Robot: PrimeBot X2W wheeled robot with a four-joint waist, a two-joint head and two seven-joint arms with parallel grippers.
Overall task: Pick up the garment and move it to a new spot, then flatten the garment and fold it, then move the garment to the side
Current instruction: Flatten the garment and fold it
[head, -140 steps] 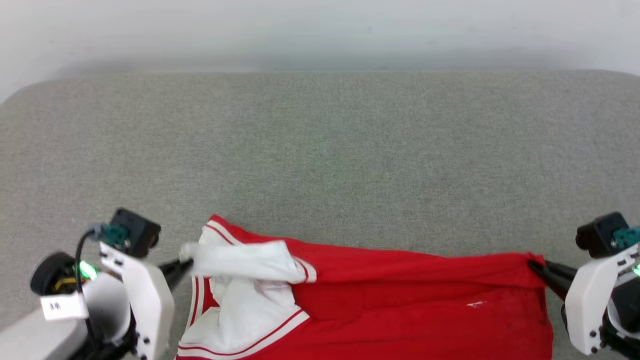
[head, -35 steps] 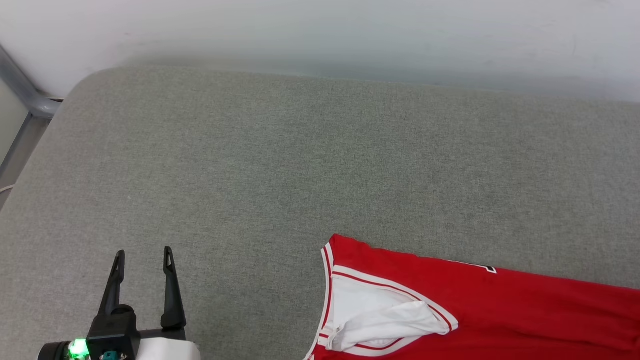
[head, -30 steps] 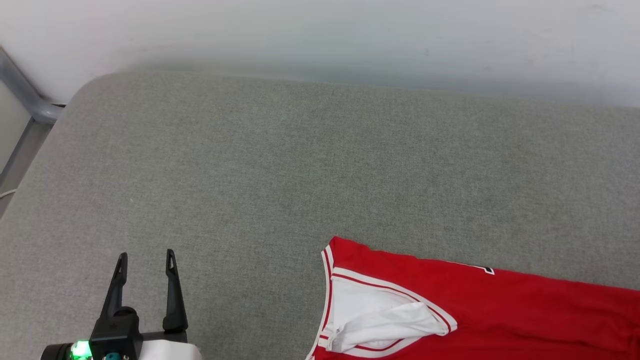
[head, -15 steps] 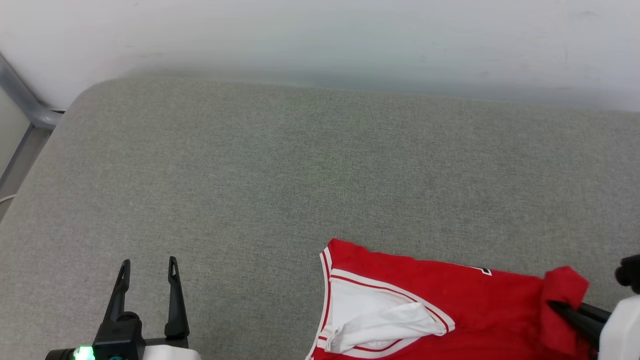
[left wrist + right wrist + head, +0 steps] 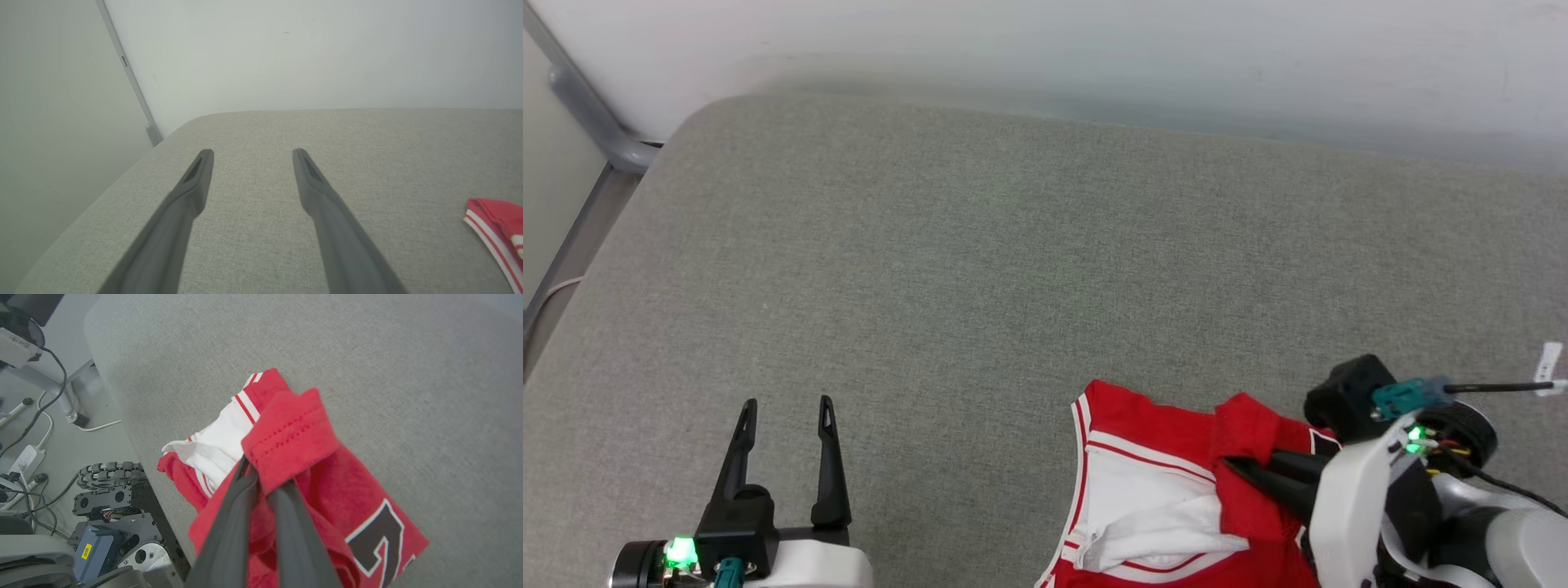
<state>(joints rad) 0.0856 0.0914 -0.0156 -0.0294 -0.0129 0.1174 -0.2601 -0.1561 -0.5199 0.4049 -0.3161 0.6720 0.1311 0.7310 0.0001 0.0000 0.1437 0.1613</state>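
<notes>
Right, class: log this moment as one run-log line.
phase: folding | right gripper: shut on garment hem, held above white sleeve | left gripper: open, empty, apart from garment | surface: grey pad

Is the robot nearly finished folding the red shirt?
Not yet. Done: the garment lies on the gray cushion. In hand: the right gripper pinches a red corner, raised over the rest, so a fold looks begun. To do: finish folding, then move it aside. The left gripper is open and holds nothing.

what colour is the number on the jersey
The number on the garment is black, white-edged; best in right wrist view.
</notes>
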